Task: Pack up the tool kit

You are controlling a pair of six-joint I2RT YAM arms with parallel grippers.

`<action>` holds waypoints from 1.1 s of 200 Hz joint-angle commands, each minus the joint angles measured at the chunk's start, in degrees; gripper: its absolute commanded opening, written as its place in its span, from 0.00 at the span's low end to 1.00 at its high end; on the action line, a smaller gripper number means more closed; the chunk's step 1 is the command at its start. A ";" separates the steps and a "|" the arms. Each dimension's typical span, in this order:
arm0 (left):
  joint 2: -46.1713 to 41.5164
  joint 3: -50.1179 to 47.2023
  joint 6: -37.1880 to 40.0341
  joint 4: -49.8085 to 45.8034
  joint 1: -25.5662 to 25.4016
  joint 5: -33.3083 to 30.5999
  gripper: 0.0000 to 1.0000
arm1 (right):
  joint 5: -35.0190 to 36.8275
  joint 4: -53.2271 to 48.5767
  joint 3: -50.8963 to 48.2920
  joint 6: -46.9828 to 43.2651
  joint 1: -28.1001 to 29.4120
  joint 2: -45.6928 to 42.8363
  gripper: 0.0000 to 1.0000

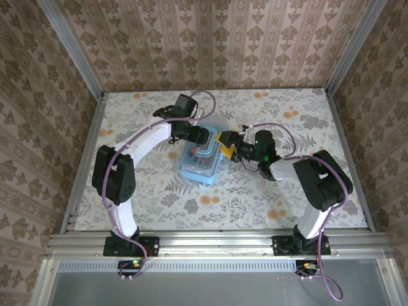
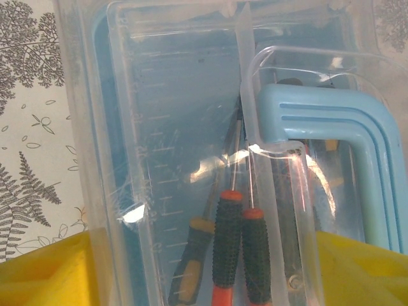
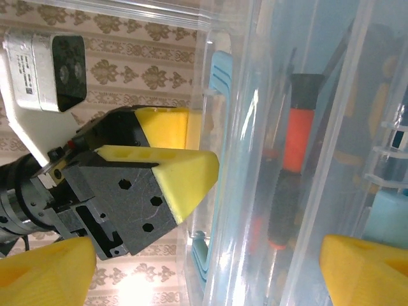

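Case (image 1: 199,162) sits mid-frame in the top view, with the screwdrivers (image 2: 229,248) inside. Left gripper (image 2: 204,273) straddles it wide; I cannot tell whether it grips. Right gripper (image 3: 204,271) gapes around one wall. I judge this the closing step. Next: press the lid (image 2: 172,127) flat.

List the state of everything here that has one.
case: lying flat, lid side up.
clear lid: over the case; latched or not, cannot tell.
screwdrivers: lying inside the case.
left pincer: spread astride the case; grip cannot be told.
right pincer: open, around the case's edge.
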 commanded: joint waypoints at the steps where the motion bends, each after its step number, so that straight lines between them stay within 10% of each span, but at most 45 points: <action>1: 5.38 -2.71 -2.94 -4.00 -1.46 5.67 0.50 | 0.67 2.31 1.30 1.30 -0.06 1.57 0.92; 146: 4.95 -3.04 -4.12 -3.28 -1.11 5.85 0.49 | 0.47 -9.68 0.18 -3.55 -6.67 -6.61 0.90; 179: 4.60 -2.86 -4.05 -3.37 -1.11 5.79 0.49 | 8.13 -36.12 3.28 -17.18 -7.14 -10.11 0.81; 220: 4.68 -2.71 -4.00 -3.48 -1.11 5.94 0.49 | 4.36 -31.47 2.75 -15.72 -6.80 -4.98 0.64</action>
